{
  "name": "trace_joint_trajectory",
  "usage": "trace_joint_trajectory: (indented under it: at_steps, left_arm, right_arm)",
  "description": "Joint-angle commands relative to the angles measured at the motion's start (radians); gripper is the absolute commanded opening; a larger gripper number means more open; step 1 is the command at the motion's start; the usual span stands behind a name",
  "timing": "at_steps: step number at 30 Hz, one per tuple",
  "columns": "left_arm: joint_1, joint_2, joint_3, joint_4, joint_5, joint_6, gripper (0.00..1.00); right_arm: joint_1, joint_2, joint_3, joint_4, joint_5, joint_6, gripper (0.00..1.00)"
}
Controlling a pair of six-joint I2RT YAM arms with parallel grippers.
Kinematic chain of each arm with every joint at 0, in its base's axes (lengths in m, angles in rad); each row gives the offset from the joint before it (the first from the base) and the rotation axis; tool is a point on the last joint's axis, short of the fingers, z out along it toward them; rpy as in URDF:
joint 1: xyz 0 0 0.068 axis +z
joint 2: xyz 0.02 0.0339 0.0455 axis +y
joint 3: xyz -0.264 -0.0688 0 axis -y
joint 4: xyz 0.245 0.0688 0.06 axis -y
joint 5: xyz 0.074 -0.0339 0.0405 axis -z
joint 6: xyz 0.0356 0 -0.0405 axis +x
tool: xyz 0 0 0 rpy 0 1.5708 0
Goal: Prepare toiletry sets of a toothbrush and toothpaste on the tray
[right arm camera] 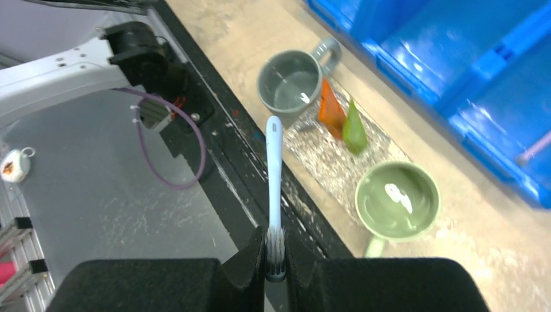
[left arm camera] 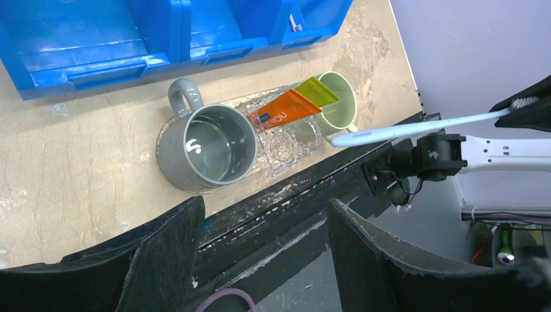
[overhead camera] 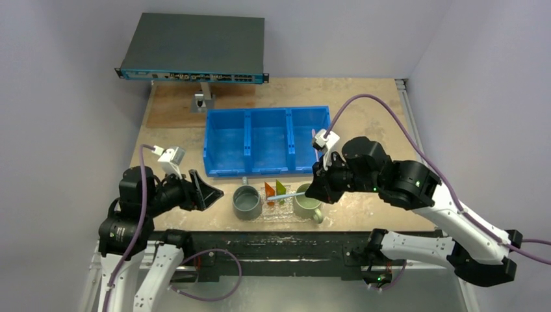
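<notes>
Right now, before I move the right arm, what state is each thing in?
Right fingers: shut on the held toothbrush's bristle end.
Held toothbrush: in the air, handle pointing outward.
Left fingers: open, empty.
Orange tube: standing on the tray.
Green tube: standing beside the orange one.
Grey mug: upright, empty.
Green mug: upright, empty.
Second toothbrush: lying in the blue bin.
</notes>
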Motion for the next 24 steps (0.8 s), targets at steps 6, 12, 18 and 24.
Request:
trace_joint_trajectory:
  at_steps: [6, 12, 18, 24]
  left_arm:
    - [-0.078, 0.042, -0.018, 0.048, -0.036, 0.054, 0.69]
    - [-0.107, 0.075, -0.053, 0.079, 0.015, 0.05, 0.69]
    - [-0.109, 0.068, -0.064, 0.08, -0.006, 0.049, 0.69]
    - [-0.109, 0.059, -0.08, 0.085, -0.025, 0.042, 0.69]
  right_arm:
    - [0.002, 0.066, 0.098, -0.244, 0.14, 0.146, 0.0]
    - [0.002, 0.103, 0.08, -0.244, 0.181, 0.155, 0.0]
    - [0.003, 0.128, 0.044, -0.184, 0.176, 0.154, 0.0]
    - [0.01, 0.149, 0.02, -0.149, 0.163, 0.149, 0.0]
